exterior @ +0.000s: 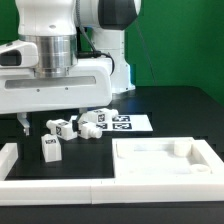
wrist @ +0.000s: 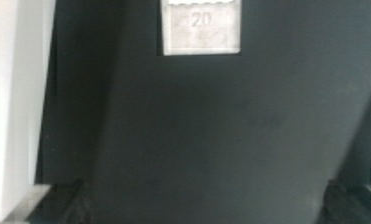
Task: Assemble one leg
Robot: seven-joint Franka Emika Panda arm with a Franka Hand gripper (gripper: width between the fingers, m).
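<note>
Hovering over the black table [exterior: 170,105], our gripper [exterior: 24,124] has its jaws wide and empty, we think so a leg can fit in. The nearest leg [wrist: 203,28] sits ahead of the jaws, not yet between them.

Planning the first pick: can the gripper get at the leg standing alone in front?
Probably yes: the leg stands clear of the other legs, nothing covers it, and the open gripper hangs close by.

"20" on white part [wrist: 201,30]
</note>
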